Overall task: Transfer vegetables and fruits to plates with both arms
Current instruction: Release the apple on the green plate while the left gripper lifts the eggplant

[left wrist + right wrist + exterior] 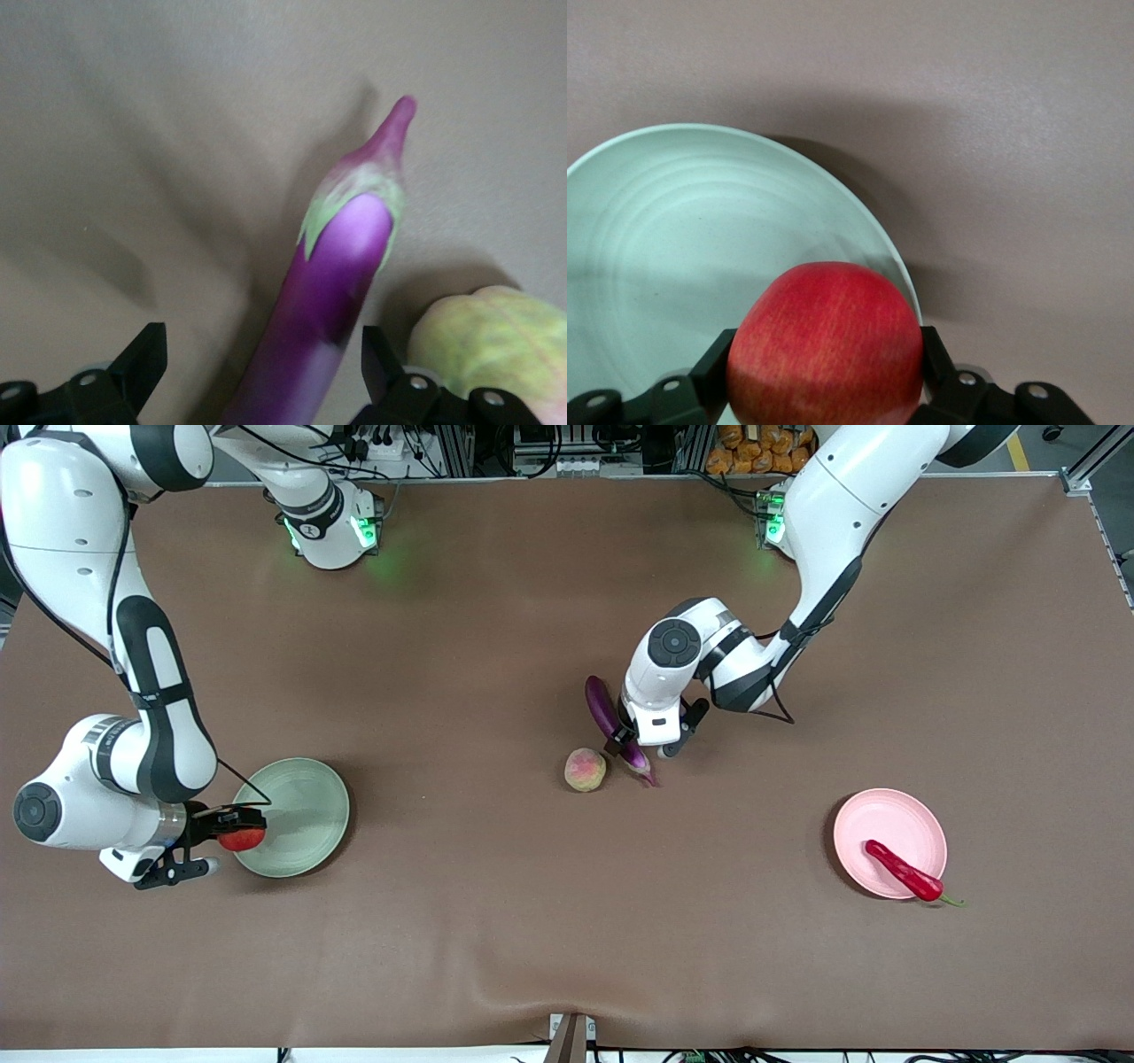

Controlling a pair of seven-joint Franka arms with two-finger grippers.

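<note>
My left gripper (646, 745) is open, low over the purple eggplant (601, 705) in the middle of the table, with one finger on each side of it. In the left wrist view the eggplant (341, 274) lies between the open fingertips (146, 359), not gripped. The peach (586, 770) (492, 341) sits on the table right beside the eggplant's stem end. My right gripper (232, 839) is opening around the red pomegranate (241, 839) (824, 350) over the rim of the pale green plate (306, 815) (673, 248). The red chili (904, 871) lies on the pale pink plate (886, 824).
The brown table cloth has open room between the two plates. The chili's green stem hangs over the pink plate's rim on the side nearer the front camera. Both arm bases stand along the table edge farthest from the front camera.
</note>
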